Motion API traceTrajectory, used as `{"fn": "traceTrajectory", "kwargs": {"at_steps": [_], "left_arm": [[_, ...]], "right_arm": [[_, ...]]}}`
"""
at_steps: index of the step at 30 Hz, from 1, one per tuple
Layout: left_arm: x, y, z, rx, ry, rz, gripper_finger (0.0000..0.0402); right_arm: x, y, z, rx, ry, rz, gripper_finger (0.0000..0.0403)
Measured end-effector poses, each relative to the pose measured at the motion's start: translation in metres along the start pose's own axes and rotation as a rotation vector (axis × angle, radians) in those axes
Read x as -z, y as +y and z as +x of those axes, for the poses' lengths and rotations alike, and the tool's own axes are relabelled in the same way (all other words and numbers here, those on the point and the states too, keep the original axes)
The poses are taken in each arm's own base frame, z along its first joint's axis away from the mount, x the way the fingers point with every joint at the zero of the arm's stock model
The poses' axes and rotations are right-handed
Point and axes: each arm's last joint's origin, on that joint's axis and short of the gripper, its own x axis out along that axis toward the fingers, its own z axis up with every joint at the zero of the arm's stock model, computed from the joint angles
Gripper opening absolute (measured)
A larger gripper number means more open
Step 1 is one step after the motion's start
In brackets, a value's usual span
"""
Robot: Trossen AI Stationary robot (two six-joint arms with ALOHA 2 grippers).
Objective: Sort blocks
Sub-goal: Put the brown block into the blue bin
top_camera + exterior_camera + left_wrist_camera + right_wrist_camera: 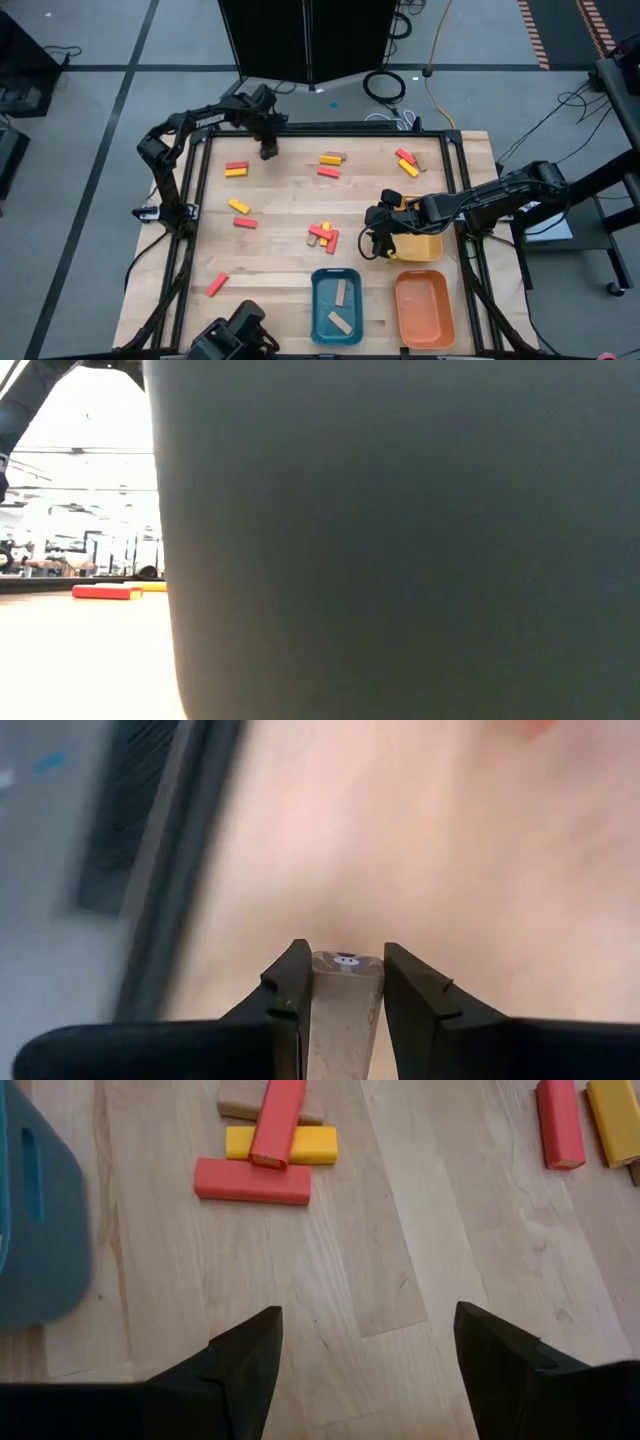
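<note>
High view. Left end effector (268, 150) at upper left of frame, over the far part of the counter (280, 260), with nothing readable between its fingers from here. Right end effector (372, 240) right of centre, just beside the yellow tray (428, 246) and near the central pile of blocks (323, 236). Other blocks scattered: a pair at upper left (236, 169), three at upper centre (331, 159), a group at upper right (407, 162), one at lower left (217, 285). Two tan blocks already in the blue tray (322, 322); orange tray (424, 330) without blocks.

Low view. Mostly blocked by a dark surface close to the lens. Red block (106, 592) low at left, yellow one just behind.

Left wrist view. Fingers narrow, clamped on a tan block (343, 1010) held end-on, above the counter. Risk: grip on a slim bar with only its end showing; slip or twist likely under a fast swing toward the blue tray, possibly dropping among unsorted blocks.

Right wrist view. Fingers (245, 1360) spread wide, holding nothing, above bare counter. Stacked red block (277, 1118) over a yellow and a tan one at top of frame. Risk: a descent into that stack could scatter it or catch two bars at once.
</note>
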Motion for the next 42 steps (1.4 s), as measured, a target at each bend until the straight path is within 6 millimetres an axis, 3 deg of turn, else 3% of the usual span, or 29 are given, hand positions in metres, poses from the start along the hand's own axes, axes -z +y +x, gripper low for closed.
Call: {"fn": "traceTrajectory", "kwargs": {"at_steps": [4,8,12,18,25,30,36,42], "left_arm": [[-0.024,-0.01,-0.01,0.299,-0.271,-0.052,0.0076],[-0.049,-0.033,-0.02,0.447,-0.407,-0.084,0.0076],[-0.077,-0.087,-0.032,0.54,-0.463,0.023,0.0076],[-0.099,-0.194,-0.046,0.611,-0.462,0.247,0.0076],[-0.094,-0.318,-0.039,0.458,-0.399,0.29,0.0077],[-0.082,-0.386,-0.03,0.441,-0.443,0.238,0.0077],[-0.069,-0.436,-0.029,0.384,-0.544,0.151,0.0077],[-0.051,-0.464,0.002,0.247,-0.529,-0.014,0.0077]], "right_arm": [[0.0,0.0,0.0,0.0,-0.001,-0.013,0.0224],[0.0,0.0,0.0,0.0,-0.001,-0.015,0.0224],[0.0,0.0,0.0,0.0,-0.001,-0.012,0.0224],[0.0,0.0,0.0,0.0,0.0,-0.034,0.0224],[0.0,0.0,0.0,0.001,0.003,-0.116,0.0224],[0.0,0.0,0.0,0.0,0.001,-0.136,0.0224],[0.002,0.002,-0.001,-0.004,0.013,-0.14,0.0224],[0.011,0.005,-0.003,0.001,0.075,-0.176,0.0224]]}}
